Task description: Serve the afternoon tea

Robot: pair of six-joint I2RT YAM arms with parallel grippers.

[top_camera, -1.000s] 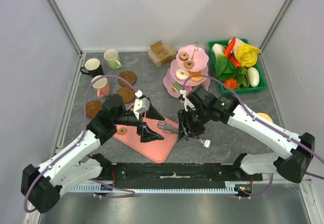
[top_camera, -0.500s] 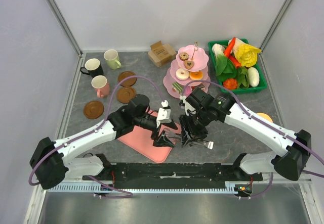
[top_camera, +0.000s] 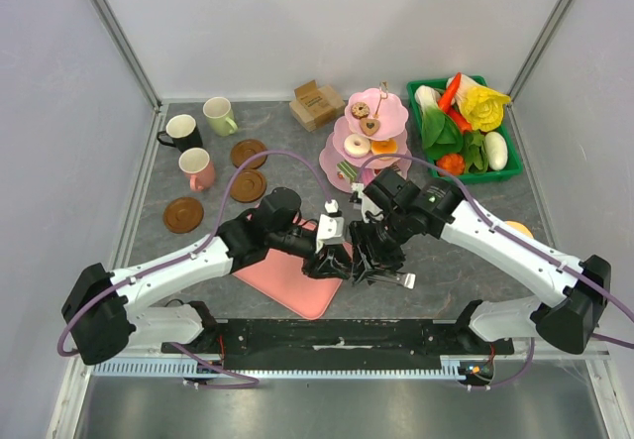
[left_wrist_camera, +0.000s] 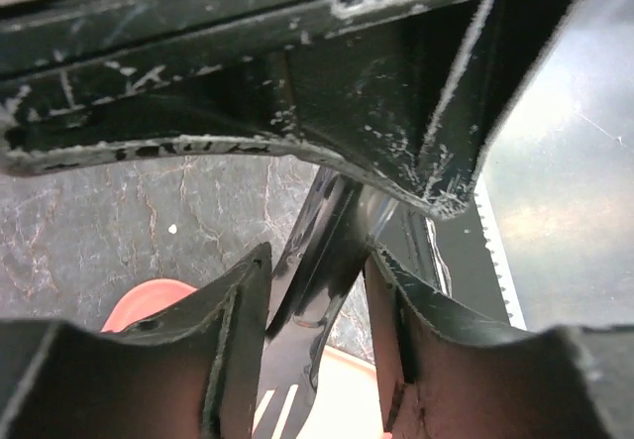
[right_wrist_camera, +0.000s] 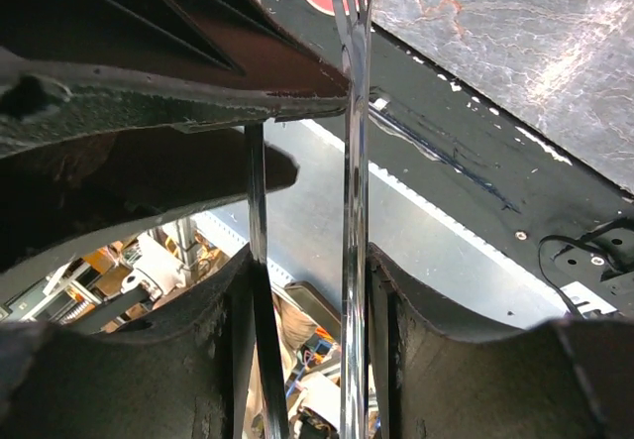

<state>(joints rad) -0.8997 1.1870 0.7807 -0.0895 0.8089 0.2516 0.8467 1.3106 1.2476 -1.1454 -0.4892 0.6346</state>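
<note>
- Both jaws meet beside the pink tray (top_camera: 292, 290).
- Right jaws pinch metal tongs (right_wrist_camera: 353, 112); left jaws flank them, grip unclear.
- Pastries (top_camera: 357, 145) on the tiered stand (top_camera: 394, 112); mugs (top_camera: 197, 168), coasters (top_camera: 183, 214) far left.

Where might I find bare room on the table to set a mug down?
Bare table lies between the coasters and the tiered stand, also between the pale green mug and cardboard box. Crowded: front centre, where left gripper and right gripper meet at the tongs by the pink tray.
</note>
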